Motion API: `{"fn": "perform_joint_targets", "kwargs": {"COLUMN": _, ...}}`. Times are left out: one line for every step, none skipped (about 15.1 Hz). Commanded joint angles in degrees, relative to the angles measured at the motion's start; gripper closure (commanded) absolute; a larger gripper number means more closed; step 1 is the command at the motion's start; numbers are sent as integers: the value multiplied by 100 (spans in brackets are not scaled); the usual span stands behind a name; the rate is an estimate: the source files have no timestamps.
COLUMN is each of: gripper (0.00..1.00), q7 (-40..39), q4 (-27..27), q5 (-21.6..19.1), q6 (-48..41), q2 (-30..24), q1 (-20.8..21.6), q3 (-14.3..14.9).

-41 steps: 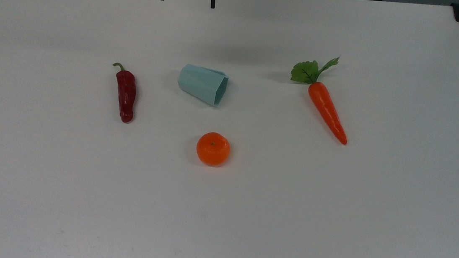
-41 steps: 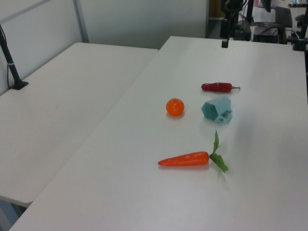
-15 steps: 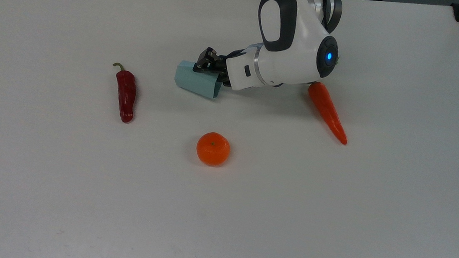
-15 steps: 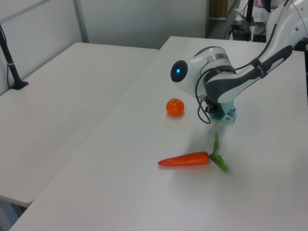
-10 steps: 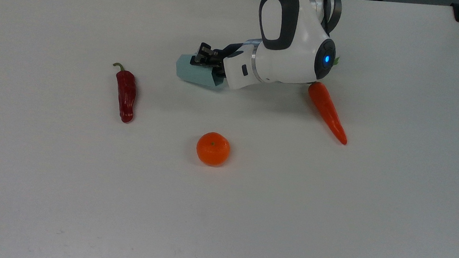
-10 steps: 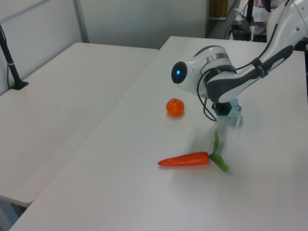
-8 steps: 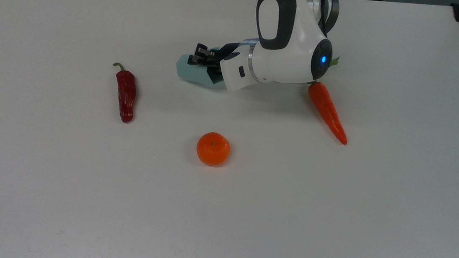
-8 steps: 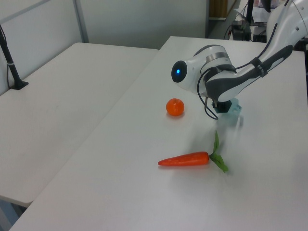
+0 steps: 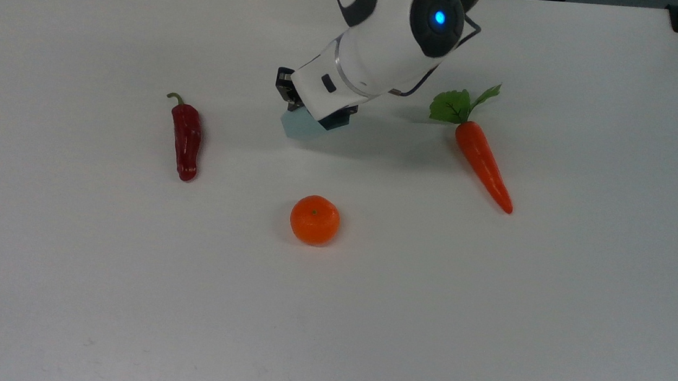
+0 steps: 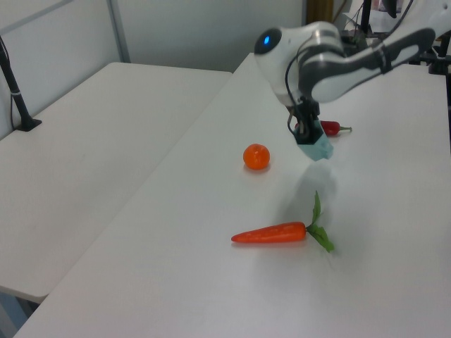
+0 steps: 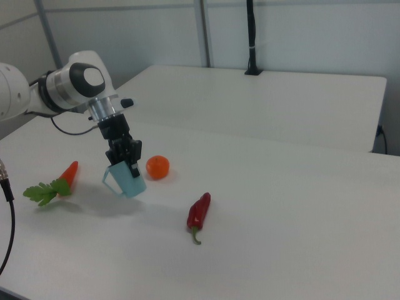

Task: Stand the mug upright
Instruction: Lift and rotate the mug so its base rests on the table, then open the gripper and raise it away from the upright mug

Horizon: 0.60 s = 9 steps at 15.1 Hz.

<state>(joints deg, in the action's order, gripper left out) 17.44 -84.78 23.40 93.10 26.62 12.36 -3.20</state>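
pale-blue mug [image 11: 127, 180] hangs clamped in end effector [image 11: 124, 160], lifted off bench [image 9: 488, 323], tilted, between chili pepper [image 9: 187, 136] and carrot [image 9: 483, 164]. risk: release while tilted, mug tips over or rolls toward orange [image 9: 314, 220].

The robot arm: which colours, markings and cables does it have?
The arm has glossy white rounded shells with dark grey joint sections. A round dark cap carries a glowing blue light. A thin black cable loops along the wrist. The end effector is black and blocky.
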Motion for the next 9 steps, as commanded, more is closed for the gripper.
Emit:
{"fn": "perform_joint_targets", "kwargs": {"gripper": 100, "q7": -1878, "q4": -300, "q5": -1115, "q6": 856, "q2": -280, "q1": -347, "q3": -41}}
{"fn": "perform_joint_targets", "kwargs": {"gripper": 97, "q7": -2485, "q4": -406, "q5": -1310, "q6": 1051, "q2": -271, "q1": -375, "q3": -40}}
{"fn": "perform_joint_targets", "kwargs": {"gripper": 97, "q7": -2944, "q4": -546, "q5": -1329, "q6": 1261, "q2": -228, "q1": -418, "q3": -40}}
{"fn": "perform_joint_targets", "kwargs": {"gripper": 97, "q7": -3105, "q4": -670, "q5": -1356, "q6": 1525, "q2": -210, "q1": -445, "q3": -40}}
{"fn": "perform_joint_targets", "kwargs": {"gripper": 97, "q7": -3159, "q4": -793, "q5": -1426, "q6": 1771, "q2": -210, "q1": -471, "q3": -40}}
{"fn": "perform_joint_targets", "kwargs": {"gripper": 94, "q7": -3203, "q4": -864, "q5": -1531, "q6": 1930, "q2": -201, "q1": -498, "q3": -40}}
{"fn": "perform_joint_targets", "kwargs": {"gripper": 89, "q7": -3255, "q4": -908, "q5": -1584, "q6": 2010, "q2": -201, "q1": -507, "q3": -40}}
{"fn": "perform_joint_targets", "kwargs": {"gripper": 80, "q7": -3308, "q4": -917, "q5": -1593, "q6": 2011, "q2": -192, "q1": -515, "q3": -40}}
{"fn": "perform_joint_targets", "kwargs": {"gripper": 64, "q7": -3361, "q4": -900, "q5": -1602, "q6": 1976, "q2": -201, "q1": -568, "q3": -49}}
